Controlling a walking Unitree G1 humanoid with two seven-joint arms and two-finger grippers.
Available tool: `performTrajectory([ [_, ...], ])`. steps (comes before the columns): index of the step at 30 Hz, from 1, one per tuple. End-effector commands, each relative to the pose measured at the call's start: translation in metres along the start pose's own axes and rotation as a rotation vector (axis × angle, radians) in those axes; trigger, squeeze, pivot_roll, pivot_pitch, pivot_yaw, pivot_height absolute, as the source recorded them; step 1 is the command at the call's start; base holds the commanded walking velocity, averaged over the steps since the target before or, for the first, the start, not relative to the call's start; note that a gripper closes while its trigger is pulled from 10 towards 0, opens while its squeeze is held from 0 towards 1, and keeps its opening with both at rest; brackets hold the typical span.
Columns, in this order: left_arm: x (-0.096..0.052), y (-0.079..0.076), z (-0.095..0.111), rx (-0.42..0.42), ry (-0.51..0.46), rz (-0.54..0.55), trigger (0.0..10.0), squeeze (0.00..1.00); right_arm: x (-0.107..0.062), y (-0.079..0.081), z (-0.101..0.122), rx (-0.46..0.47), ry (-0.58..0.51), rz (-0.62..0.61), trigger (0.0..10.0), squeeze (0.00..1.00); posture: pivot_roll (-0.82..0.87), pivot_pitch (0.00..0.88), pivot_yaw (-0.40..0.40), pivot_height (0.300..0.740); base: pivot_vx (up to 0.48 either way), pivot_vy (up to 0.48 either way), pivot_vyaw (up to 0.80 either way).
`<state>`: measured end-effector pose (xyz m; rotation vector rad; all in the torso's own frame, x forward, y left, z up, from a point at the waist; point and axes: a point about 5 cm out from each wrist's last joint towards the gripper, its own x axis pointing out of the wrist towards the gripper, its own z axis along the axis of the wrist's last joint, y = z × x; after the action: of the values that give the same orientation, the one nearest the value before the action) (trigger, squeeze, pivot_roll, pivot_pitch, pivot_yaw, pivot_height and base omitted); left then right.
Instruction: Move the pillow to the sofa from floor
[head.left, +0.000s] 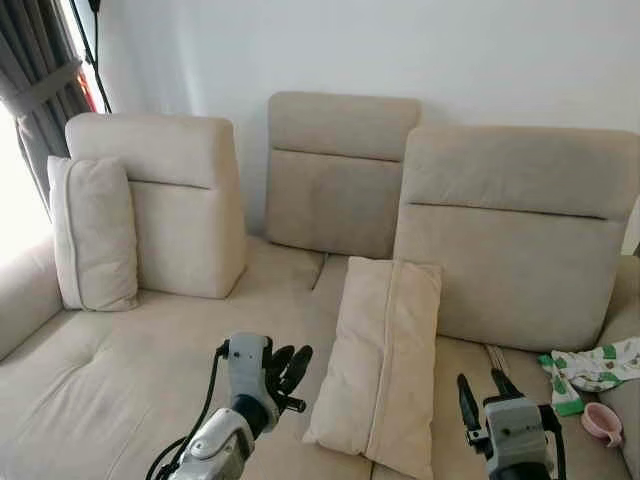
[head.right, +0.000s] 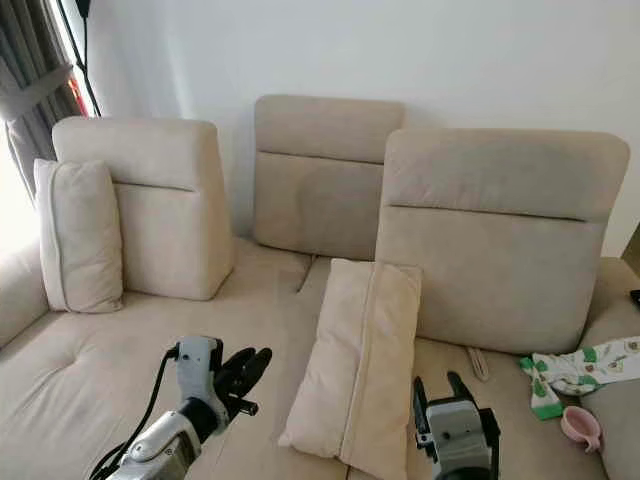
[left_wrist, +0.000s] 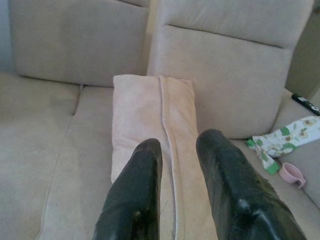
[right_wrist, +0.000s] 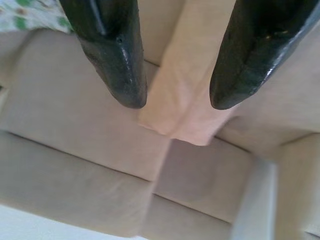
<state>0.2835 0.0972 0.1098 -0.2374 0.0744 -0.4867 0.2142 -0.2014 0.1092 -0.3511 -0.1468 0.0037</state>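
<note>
A beige sofa fills the scene, three back cushions standing along the wall. The pillow lies on the seat, its far end propped against the right back cushion. A second pillow stands upright at the left end. Right of the pillow lie a green-patterned cloth and a small pink cup. The left gripper hovers just left of the pillow, fingers slightly parted, empty. The right gripper hovers at its right, fingers apart, holding nothing.

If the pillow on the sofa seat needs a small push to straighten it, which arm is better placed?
Probably the left. The left gripper hovers beside the pillow, jaws open and aimed at it. The right gripper is lower, near its bottom corner.
</note>
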Motion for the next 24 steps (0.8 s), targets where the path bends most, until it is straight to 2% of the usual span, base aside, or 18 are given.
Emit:
performTrajectory([
  [1, -0.008, 0.001, -0.004, 0.013, 0.001, -0.011, 10.0, 0.0, -0.006, 0.006, -0.006, 0.046, 0.017, 0.071, 10.0, 0.0, 0.15, 0.0, 0.045, 0.74, 0.0, 0.0, 0.0],
  [9, -0.021, 0.003, -0.012, -0.039, 0.066, 0.006, 10.0, 0.0, -0.013, 0.012, -0.012, 0.115, 0.034, 0.085, 10.0, 0.0, 0.15, 0.0, 0.05, 0.74, 0.0, 0.0, 0.0],
  [15, -0.024, 0.005, -0.016, -0.057, 0.072, 0.049, 10.0, 0.0, -0.014, 0.016, -0.011, 0.111, 0.011, 0.085, 10.0, 0.0, 0.14, 0.0, 0.049, 0.74, 0.0, 0.0, 0.0],
  [18, -0.026, -0.003, -0.021, -0.125, 0.078, 0.04, 10.0, 0.0, -0.016, 0.017, -0.011, 0.108, -0.003, 0.114, 10.0, 0.0, 0.13, 0.0, 0.046, 0.74, 0.0, 0.0, 0.0],
  [24, -0.025, -0.007, -0.022, -0.122, 0.105, 0.002, 10.0, 0.0, -0.017, 0.019, -0.012, 0.124, -0.006, 0.139, 10.0, 0.0, 0.13, 0.0, 0.05, 0.74, 0.0, 0.0, 0.0],
])
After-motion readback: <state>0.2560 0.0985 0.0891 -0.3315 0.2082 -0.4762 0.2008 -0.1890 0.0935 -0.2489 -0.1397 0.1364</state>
